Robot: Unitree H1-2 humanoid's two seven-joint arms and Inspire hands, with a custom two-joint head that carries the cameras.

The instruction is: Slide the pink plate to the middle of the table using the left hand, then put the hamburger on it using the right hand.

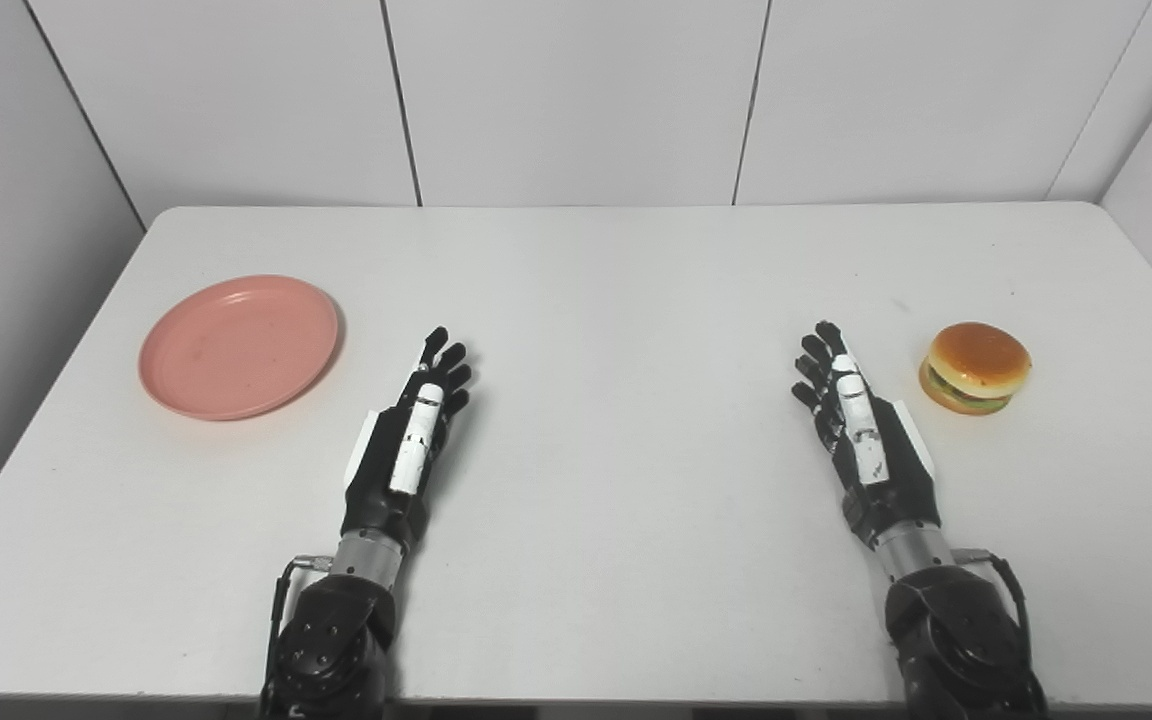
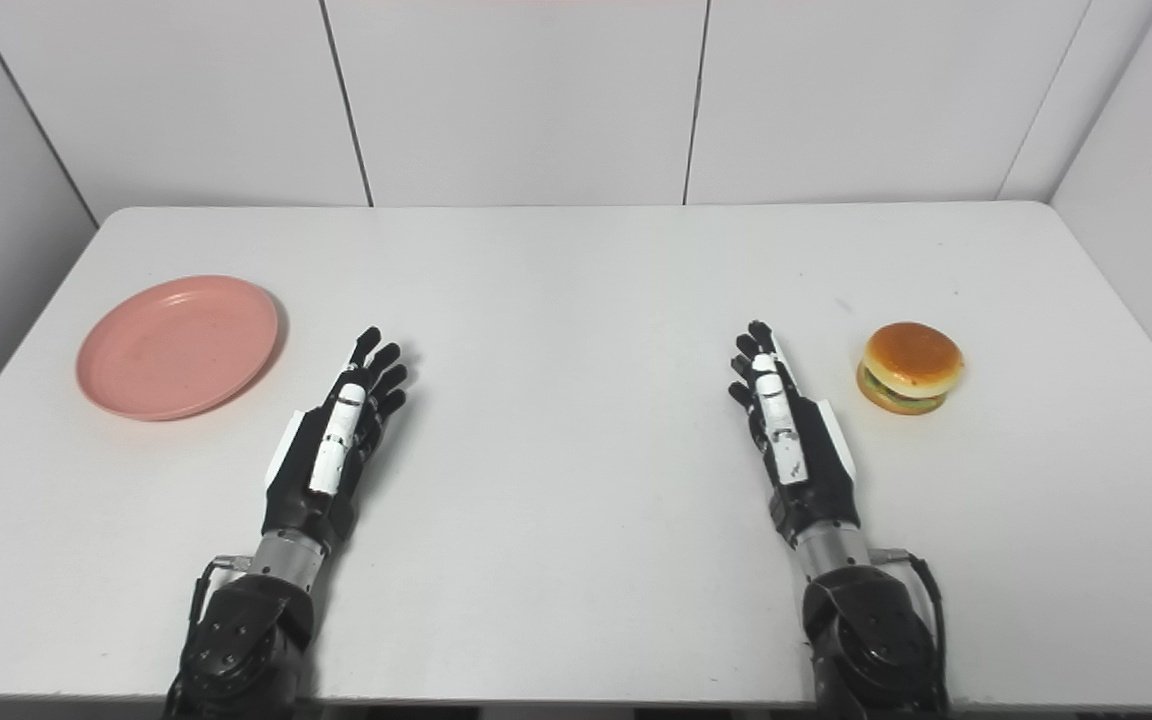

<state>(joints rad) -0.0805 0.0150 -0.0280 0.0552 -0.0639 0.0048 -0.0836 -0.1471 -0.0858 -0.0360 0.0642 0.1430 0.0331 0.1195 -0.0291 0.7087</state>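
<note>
Pink plate (image 1: 239,346): a round, shallow plate lying flat on the left part of the desk, its bowl bare, well away from the desk's middle.
Hamburger (image 1: 975,367): a small burger with a glossy golden bun and a green layer showing at the side, sitting upright on the right part of the desk, far across from the plate.
Left robot hand (image 1: 418,425): black with a white strip along one finger, fingers stretched out straight and slightly spread, holding nothing; it lies low over the desk just to the right of the plate, near it but not touching, fingertips pointing toward the far edge.
Right robot hand (image 1: 854,408): the same black and white build, fingers extended and apart, holding nothing; it sits just left of the hamburger with a clear gap between them, fingertips angled slightly toward the far left.
Arms: both come in from the near edge of the desk, one on each side, with dark wrist housings and thin cables visible near the bottom.
Middle of the desk: the space between the two hands.
Desk (image 1: 616,300): a white, matte top filling most of the view.
Wall (image 1: 576,100): pale grey panels with dark vertical seams behind the desk.
</note>
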